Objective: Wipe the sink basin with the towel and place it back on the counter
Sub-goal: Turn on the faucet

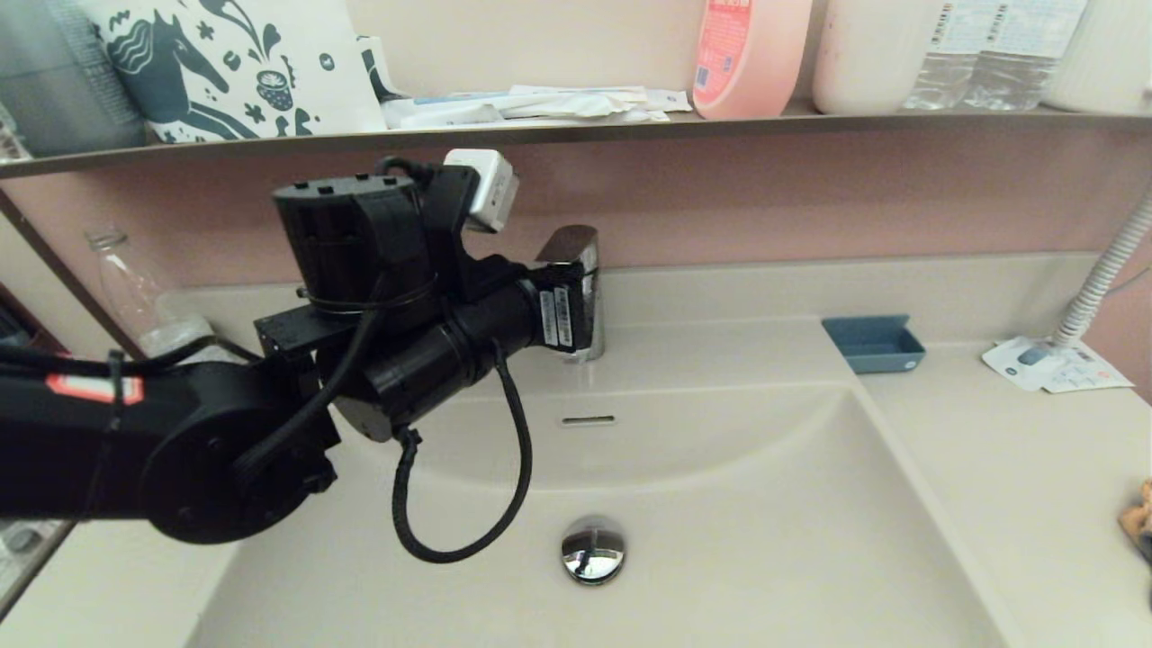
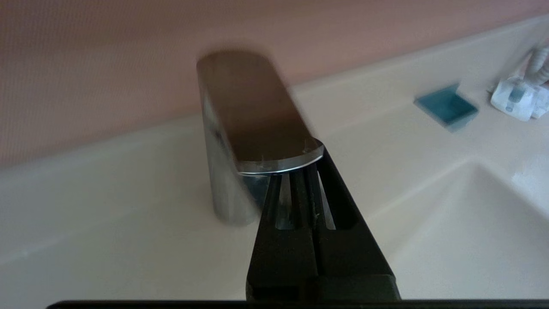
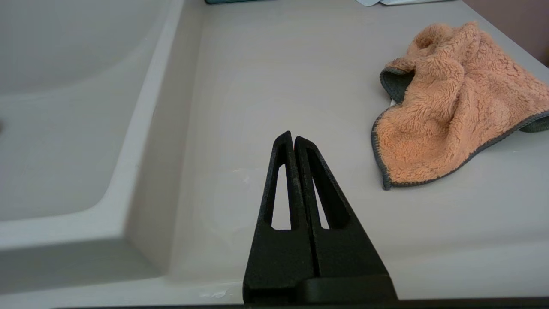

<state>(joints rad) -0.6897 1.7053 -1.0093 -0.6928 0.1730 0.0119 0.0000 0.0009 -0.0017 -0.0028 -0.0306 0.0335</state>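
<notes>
Head view puts my left arm across the left half of the frame, its wrist reaching to the chrome faucet (image 1: 576, 292) at centre. Left wrist view shows the left gripper (image 2: 306, 169) with its two fingers pressed together on nothing, tips tucked just under the front lip of the faucet lever; I judge it is working the tap, though I see no water running. My right gripper (image 3: 294, 139) shows only in its own wrist view, fingers also pressed together and empty, hovering over the counter (image 3: 266, 77) near the basin's edge. The towel (image 3: 454, 111), orange-tan and fuzzy with a dark hem, lies crumpled on the counter at the right of that view, apart from the fingers; in the head view only a scrap of it peeks in at the far right edge. With the towel on the counter and no arm in the sink basin (image 1: 720, 504), I cannot tell whether the wipe is over or still ahead; the basin looks clean and dry around the drain plug (image 1: 592, 549). Around me: smooth beige vanity, pink wall, a blue soap dish (image 1: 873, 342) at right of centre, printed packets (image 1: 1053, 364) further right, a pink bottle (image 1: 751, 54) on the upper shelf.
</notes>
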